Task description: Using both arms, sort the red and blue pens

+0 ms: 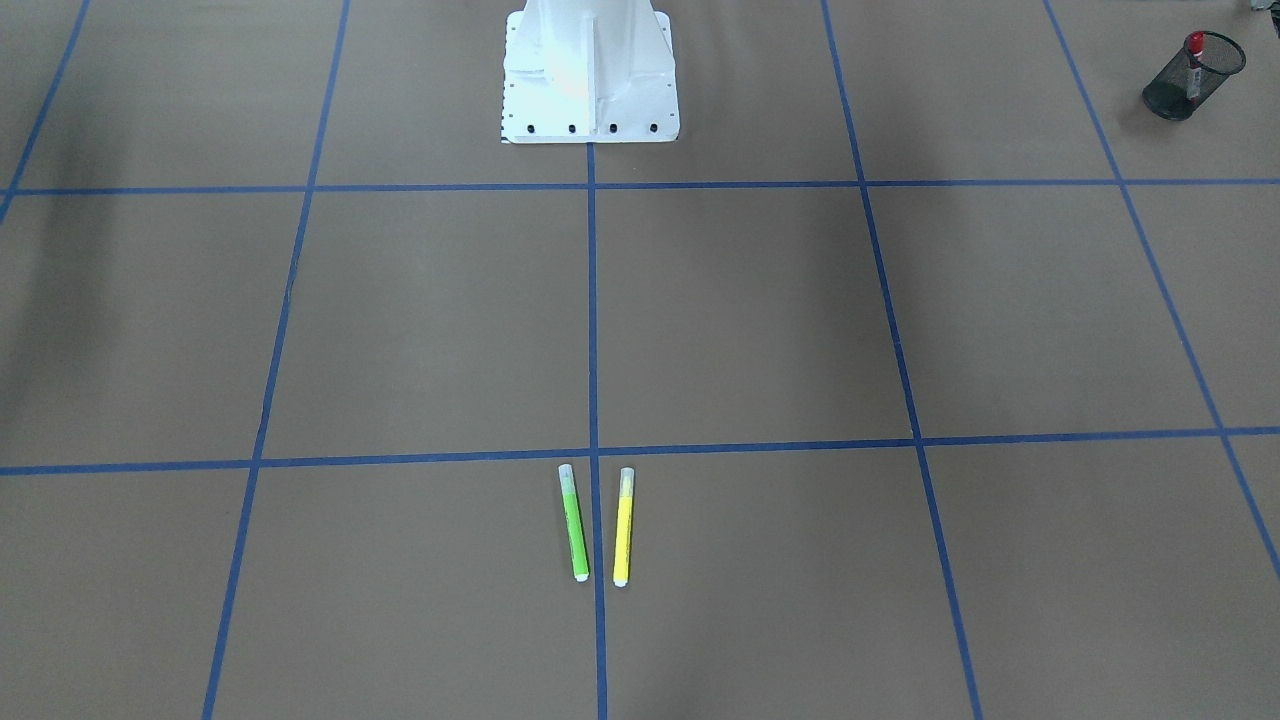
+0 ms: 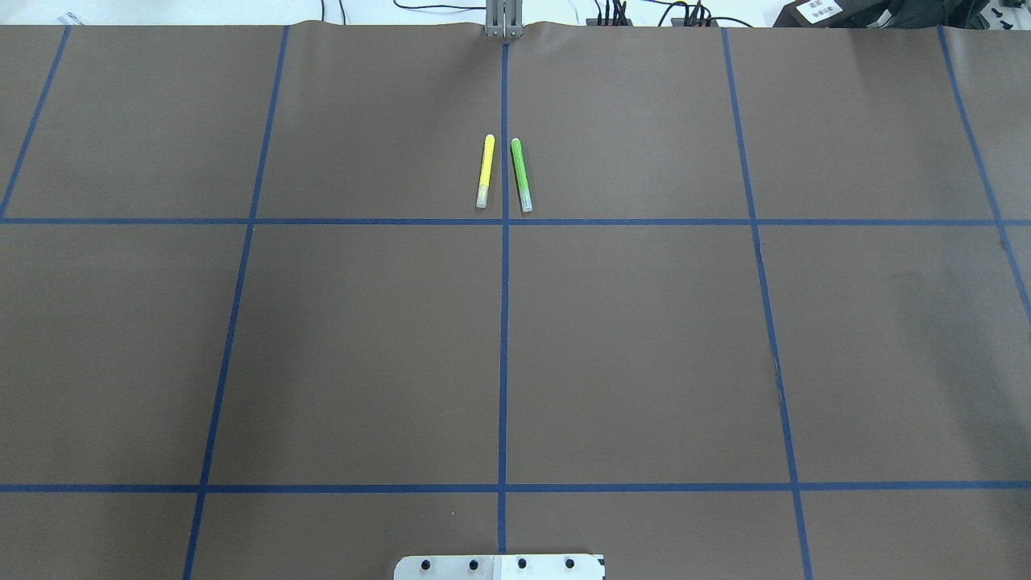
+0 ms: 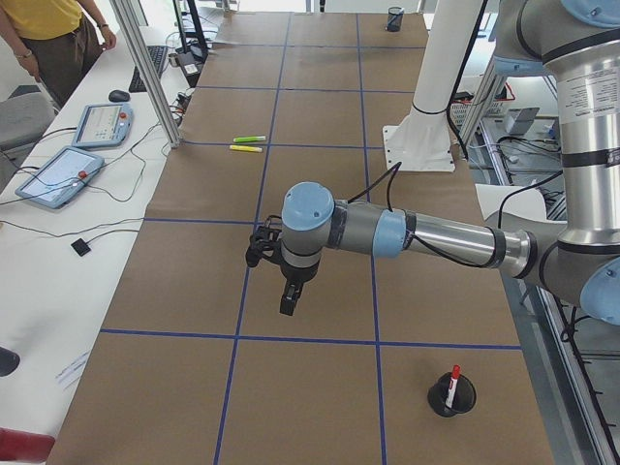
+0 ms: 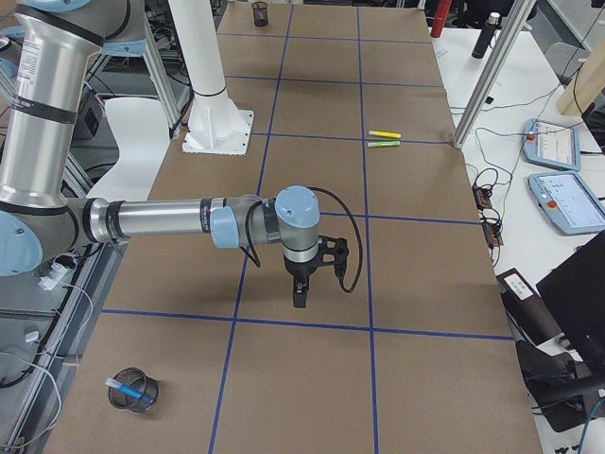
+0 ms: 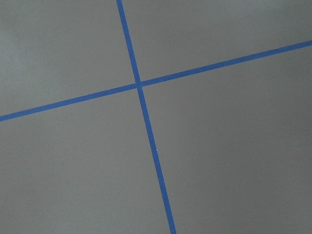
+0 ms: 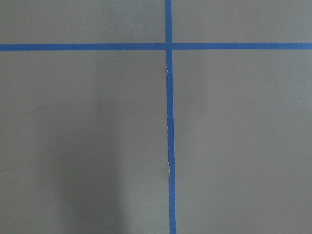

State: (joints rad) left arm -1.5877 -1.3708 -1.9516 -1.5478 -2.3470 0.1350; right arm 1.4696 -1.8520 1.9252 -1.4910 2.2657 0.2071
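Observation:
The red pen point(image 1: 1194, 48) stands cap up in a black mesh cup point(image 1: 1190, 80) at the table's end on my left; the exterior left view shows the red pen point(image 3: 453, 380) in its cup point(image 3: 451, 398) too. The blue pen point(image 4: 126, 385) lies inside another mesh cup point(image 4: 132, 392) at the opposite end. My left gripper point(image 3: 288, 306) hangs fingers down over the brown table, well clear of the red pen's cup; I cannot tell whether it is open or shut. My right gripper point(image 4: 300, 301) hangs likewise above a blue tape line, and I cannot tell its state. Both wrist views show only paper and tape.
A green marker point(image 2: 521, 174) and a yellow marker point(image 2: 485, 171) lie side by side at the table's far middle. The white pedestal point(image 1: 590, 75) stands at the robot's edge. Tablets and cables point(image 3: 60, 176) lie on the side bench, where a person point(image 3: 53, 39) stands.

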